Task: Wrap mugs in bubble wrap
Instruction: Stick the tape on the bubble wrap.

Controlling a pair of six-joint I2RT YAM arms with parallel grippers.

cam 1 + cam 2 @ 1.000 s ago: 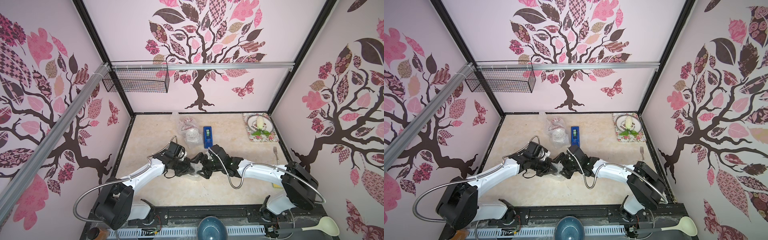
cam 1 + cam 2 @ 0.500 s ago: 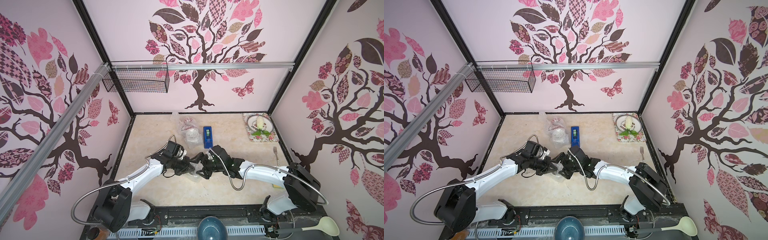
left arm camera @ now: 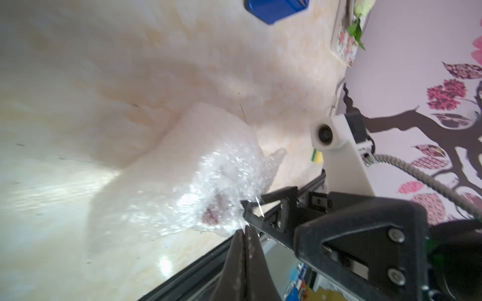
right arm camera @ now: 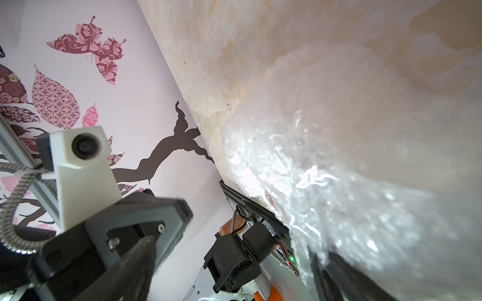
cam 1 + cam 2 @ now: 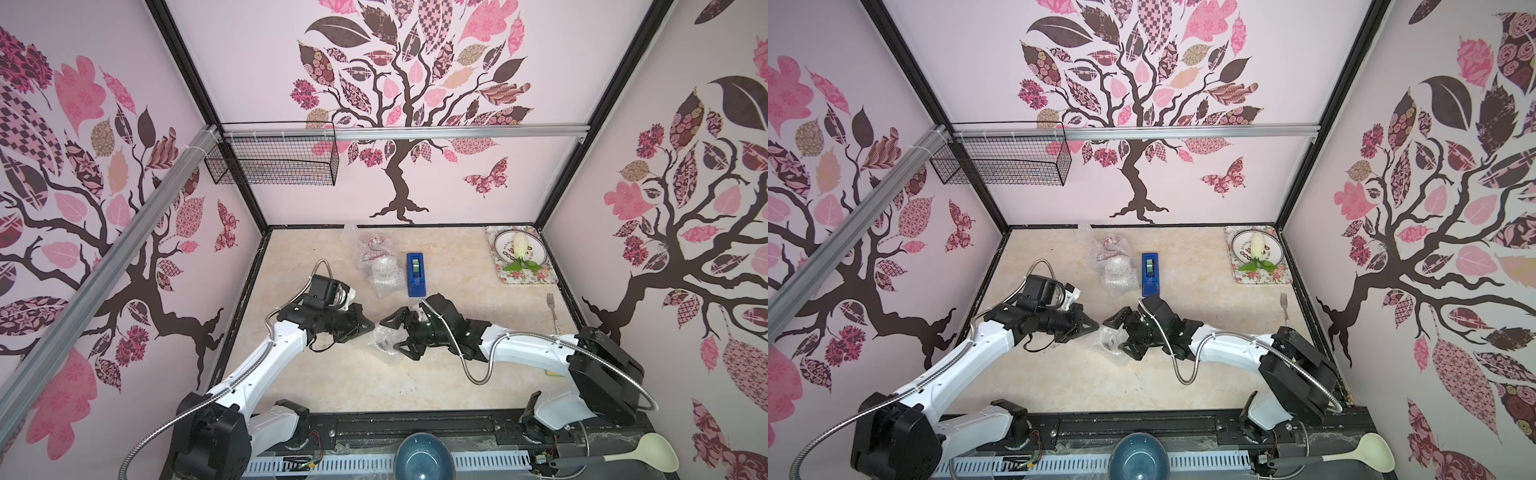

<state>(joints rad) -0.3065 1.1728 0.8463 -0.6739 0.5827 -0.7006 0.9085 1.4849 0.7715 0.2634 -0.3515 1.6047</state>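
Left wrist: bubble wrap [image 3: 187, 182] lies beside left hand [image 3: 245, 232].

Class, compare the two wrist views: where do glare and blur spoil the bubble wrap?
Left wrist view: the bubble wrap sparkles with glare near the lens, the tabletop behind blurred; right wrist view: the bubble wrap, close up, is out of focus with white glare streaks.

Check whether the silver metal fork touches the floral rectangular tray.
Apart. In both top views, bare beige tabletop separates the fork tines from the floral tray near edge.
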